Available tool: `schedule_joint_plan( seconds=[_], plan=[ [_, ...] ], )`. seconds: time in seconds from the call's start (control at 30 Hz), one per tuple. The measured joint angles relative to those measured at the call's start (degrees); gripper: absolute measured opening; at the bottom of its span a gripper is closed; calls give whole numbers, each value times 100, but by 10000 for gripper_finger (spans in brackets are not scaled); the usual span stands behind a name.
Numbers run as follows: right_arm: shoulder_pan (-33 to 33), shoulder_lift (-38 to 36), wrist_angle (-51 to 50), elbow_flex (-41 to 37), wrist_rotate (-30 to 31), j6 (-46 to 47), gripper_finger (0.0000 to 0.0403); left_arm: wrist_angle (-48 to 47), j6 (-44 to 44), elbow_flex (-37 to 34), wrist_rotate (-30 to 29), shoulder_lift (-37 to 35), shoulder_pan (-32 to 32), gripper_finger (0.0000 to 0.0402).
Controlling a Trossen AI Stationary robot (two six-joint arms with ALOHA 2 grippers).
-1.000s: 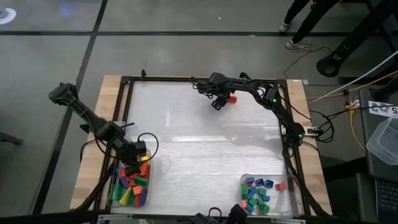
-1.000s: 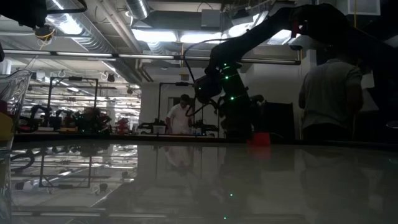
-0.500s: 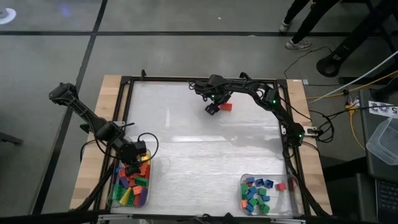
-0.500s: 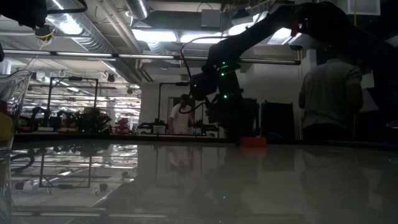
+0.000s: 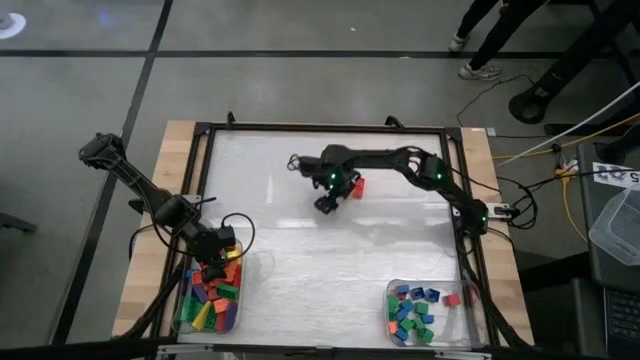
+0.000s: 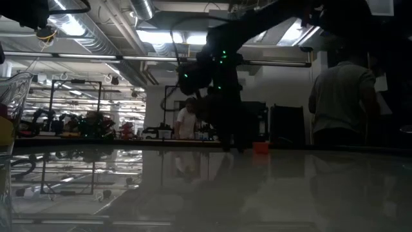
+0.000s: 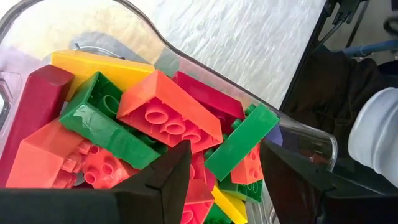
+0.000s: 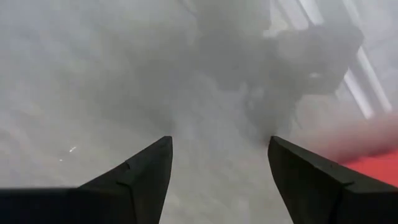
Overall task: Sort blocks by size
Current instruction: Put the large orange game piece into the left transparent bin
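The right gripper (image 5: 326, 203) hangs over the middle of the counter (image 5: 300, 250), jaws apart and empty, with a lone red block (image 5: 357, 185) lying just beside it. To take it cleanly, centre the jaws over the block, straddle its short sides, then close. The left gripper (image 5: 222, 250) waits, jaws apart, over the tray (image 5: 238, 318) of mixed blocks (image 7: 165, 112).
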Motion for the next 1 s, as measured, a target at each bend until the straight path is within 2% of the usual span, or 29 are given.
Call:
schedule_joint_plan(
  seconds=[0.2,0.4,0.47,0.57,0.77,1.0],
  plan=[
    [254,-9,163,373,210,0,262,0,1,0,-65,-1,4,180],
    [166,-9,-355,1364,368,-53,262,1,0,0,-108,0,4,180],
    [151,-9,-749,1804,637,-148,262,1,1,0,-113,1,4,180],
    [153,-55,-1356,2348,1428,-150,262,2,1,0,-113,-1,4,180],
    [107,-810,-1742,1735,2679,361,262,-2,148,0,-154,-1,4,180],
    [107,-1415,-1760,883,3364,1043,262,-16,425,-2,-250,-2,4,180]
  ],
)
